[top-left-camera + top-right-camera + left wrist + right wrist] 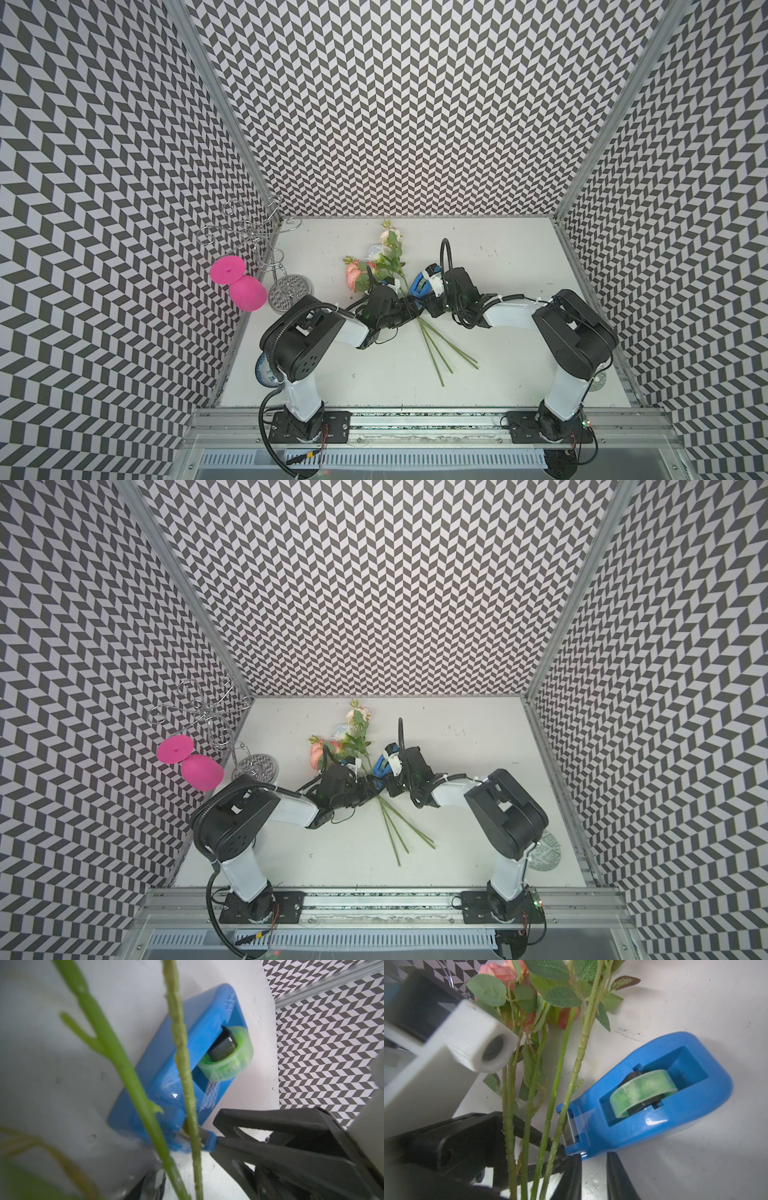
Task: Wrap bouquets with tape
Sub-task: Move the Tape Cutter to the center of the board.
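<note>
The left claw (409,309) is spread, and the long stems (582,1043) lie across it, flowers far ahead. The tape (685,1122) sits on the table (695,1012) just in front of the right claw (593,1157), cutter end beside the stems. That claw is a little spread and holds nothing I can see. It is nearer the tape.

In both top views you look steeply down from high overhead onto the whole table (519,353), whereas your two wrist cameras sit close to the flower stems (181,1043) and tape dispenser (654,1130), viewing this shared pair from opposite sides.
</note>
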Available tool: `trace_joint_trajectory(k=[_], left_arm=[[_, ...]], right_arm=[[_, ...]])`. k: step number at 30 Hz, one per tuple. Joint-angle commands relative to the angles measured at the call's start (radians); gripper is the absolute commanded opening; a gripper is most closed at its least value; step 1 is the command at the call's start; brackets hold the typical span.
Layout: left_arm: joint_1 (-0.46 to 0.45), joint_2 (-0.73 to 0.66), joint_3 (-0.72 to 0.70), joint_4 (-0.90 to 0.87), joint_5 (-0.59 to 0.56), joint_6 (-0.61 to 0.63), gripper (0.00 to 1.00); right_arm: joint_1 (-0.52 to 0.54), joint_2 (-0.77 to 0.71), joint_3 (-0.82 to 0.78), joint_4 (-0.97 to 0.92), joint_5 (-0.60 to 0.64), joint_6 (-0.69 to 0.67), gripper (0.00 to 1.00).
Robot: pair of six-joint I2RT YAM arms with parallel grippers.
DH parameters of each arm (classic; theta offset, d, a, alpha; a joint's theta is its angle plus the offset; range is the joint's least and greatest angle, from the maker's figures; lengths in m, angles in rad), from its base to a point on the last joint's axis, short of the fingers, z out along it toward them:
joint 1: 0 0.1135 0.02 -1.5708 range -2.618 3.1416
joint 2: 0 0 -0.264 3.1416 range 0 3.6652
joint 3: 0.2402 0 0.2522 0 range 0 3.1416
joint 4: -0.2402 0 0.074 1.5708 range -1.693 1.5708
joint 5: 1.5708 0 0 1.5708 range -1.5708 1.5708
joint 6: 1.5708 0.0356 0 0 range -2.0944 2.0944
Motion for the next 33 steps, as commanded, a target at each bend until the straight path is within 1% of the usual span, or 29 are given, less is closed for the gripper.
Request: trace_joint_trajectory(k=[1,4,6,8,10,12,14,16,17,19,20,22,25,27,29,31,32,33], left_arm=[[0.022,-0.038,0.001,-0.069,-0.068,0.054,0.69],[0.033,-0.052,-0.007,-0.062,-0.045,0.049,0.71],[0.042,-0.079,-0.017,-0.064,-0.036,0.055,0.77],[0.045,-0.106,-0.017,-0.098,-0.053,0.078,0.8],[0.048,-0.119,-0.021,-0.121,-0.067,0.101,0.82],[0.054,-0.097,-0.024,-0.121,-0.046,0.108,0.79],[0.061,-0.07,-0.037,-0.096,-0.013,0.091,0.79],[0.061,-0.075,-0.055,-0.081,-0.013,0.084,0.81],[0.062,-0.091,-0.067,-0.08,-0.023,0.082,0.83],[0.071,-0.131,-0.079,-0.088,-0.035,0.09,0.84],[0.076,-0.154,-0.077,-0.104,-0.042,0.1,0.84],[0.084,-0.182,-0.062,-0.138,-0.045,0.117,0.85],[0.103,-0.209,-0.069,-0.145,-0.02,0.118,0.85],[0.118,-0.238,-0.08,-0.157,-0.018,0.124,0.84],[0.14,-0.284,-0.092,-0.172,-0.022,0.139,0.82],[0.16,-0.305,-0.092,-0.19,-0.011,0.151,0.8],[0.166,-0.307,-0.092,-0.19,0.0,0.157,0.78],[0.168,-0.302,-0.091,-0.193,0.013,0.159,0.78]], right_arm=[[-0.004,-0.102,-0.032,-0.015,-0.075,-0.014,0.3],[-0.004,-0.143,-0.064,-0.027,-0.12,-0.042,0.37],[-0.002,-0.156,-0.1,-0.028,-0.168,-0.057,0.44],[0.014,-0.171,-0.135,-0.017,-0.172,-0.07,0.49],[0.035,-0.181,-0.161,-0.002,-0.163,-0.084,0.51],[0.044,-0.184,-0.173,0.014,-0.162,-0.077,0.51],[0.045,-0.184,-0.17,0.012,-0.16,-0.075,0.51],[0.061,-0.183,-0.166,0.02,-0.155,-0.079,0.53],[0.083,-0.176,-0.159,0.016,-0.146,-0.103,0.56],[0.128,-0.139,-0.113,-0.055,-0.093,-0.154,0.58],[0.137,-0.122,-0.102,-0.071,-0.096,-0.156,0.58],[0.145,-0.105,-0.111,-0.045,-0.072,-0.136,0.59],[0.172,-0.08,-0.091,-0.069,0.085,-0.129,0.6],[0.182,-0.112,-0.098,-0.062,0.121,-0.123,0.6],[0.185,-0.183,-0.137,-0.021,0.094,-0.11,0.61],[0.186,-0.235,-0.154,-0.016,0.101,-0.096,0.62],[0.185,-0.257,-0.163,-0.015,0.115,-0.093,0.74],[0.185,-0.274,-0.17,-0.013,0.139,-0.091,0.77]])
